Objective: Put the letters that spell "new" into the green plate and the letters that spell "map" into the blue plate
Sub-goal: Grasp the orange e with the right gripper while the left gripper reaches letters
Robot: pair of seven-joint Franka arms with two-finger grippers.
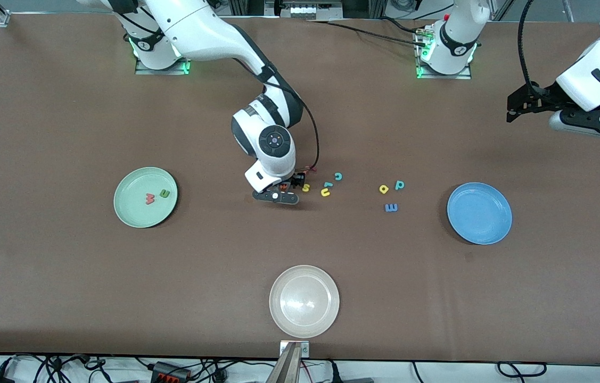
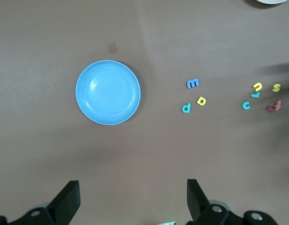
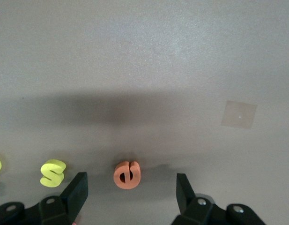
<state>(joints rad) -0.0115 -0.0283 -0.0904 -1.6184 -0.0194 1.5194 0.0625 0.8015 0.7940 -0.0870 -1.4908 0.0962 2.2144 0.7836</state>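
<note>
A: The brown table (image 1: 65,276) ran wide and mostly bare, three plates spread across it and a scatter of small letters between them. Why was the right gripper (image 1: 285,187) down so low?

B: It sat just over the orange e (image 3: 127,175), jaws spread with the letter lying flat between the fingertips, touching neither. I'd judge it was lining up a pinch. The yellow s (image 3: 53,172) lay just outside one finger, so the approach had to be tidy or that one would be nudged.

A: And the e was the last of its word?

B: It looked so. The green plate (image 1: 129,183) lay well off toward the right arm's end, already holding the salmon-red w (image 1: 150,199) and the green n (image 1: 165,193) side by side. Only the e remained out.

A: What about the other word?

B: Untouched. The blue m (image 2: 193,83), yellow a (image 2: 201,101) and teal p (image 2: 186,108) sat in a loose cluster on the bare table, near the blue plate (image 2: 88,101), which held nothing. All of it lay well below the left gripper (image 2: 132,199), which waited high up, fingers wide and holding nothing.

A: The rest?

B: Distractors: a yellow u (image 1: 325,192) and teal c (image 1: 338,176) just past the s, a red f (image 2: 274,107) close by them, and the cream-white plate (image 1: 278,314) nearest the camera, none of them wanted
</note>
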